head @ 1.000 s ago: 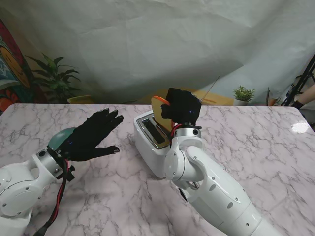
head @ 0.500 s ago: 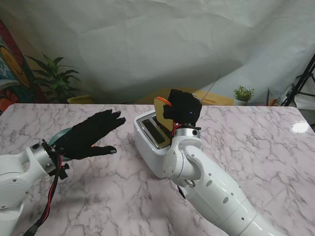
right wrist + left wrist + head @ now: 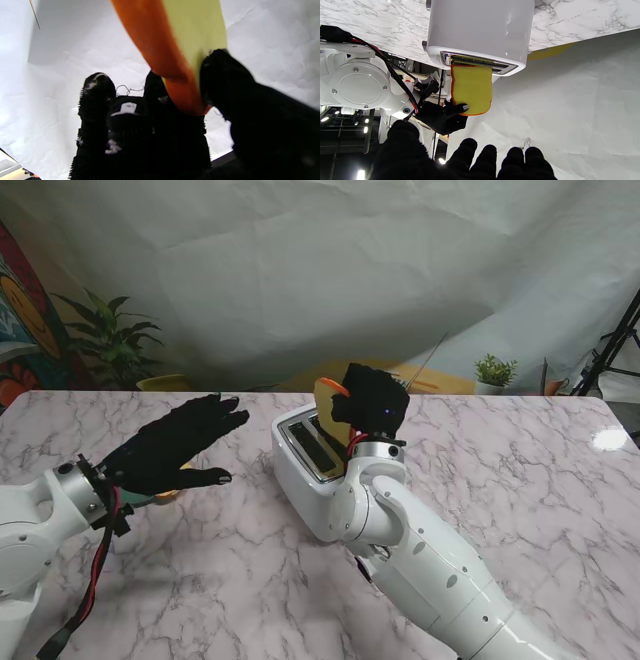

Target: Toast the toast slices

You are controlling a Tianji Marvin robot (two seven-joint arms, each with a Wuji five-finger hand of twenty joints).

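The right hand point(image 3: 371, 402) stands over the white toaster point(image 3: 313, 470) at the middle of the marble table point(image 3: 520, 480), its fingers and thumb pinched on the upper edge of a yellow toast slice point(image 3: 471, 88) with an orange crust. In the left wrist view the slice's lower edge is entered in one of the toaster's slots point(image 3: 480, 60) while most of its face is exposed outside the opening; in the stand's view a good part of its yellow face and orange crust shows beside the glove. Over the last second this hand has hardly shifted, so the slice appears to be held at the mouth of the slot rather than dropped. The left hand point(image 3: 170, 448), to the left of the toaster and well apart from it, is empty with fingers extended and spread; compared with a second ago it has drawn back toward the robot and risen slightly, and a green rounded object formerly visible behind it is now mostly hidden, with only a bit of green and a small yellowish patch point(image 3: 166, 496) showing under the palm. Judged from this arrangement, insertion is in hand but unfinished: the slice must slide fully down and the lever must be pressed. Whether a second slice already sits in the other slot cannot be told.
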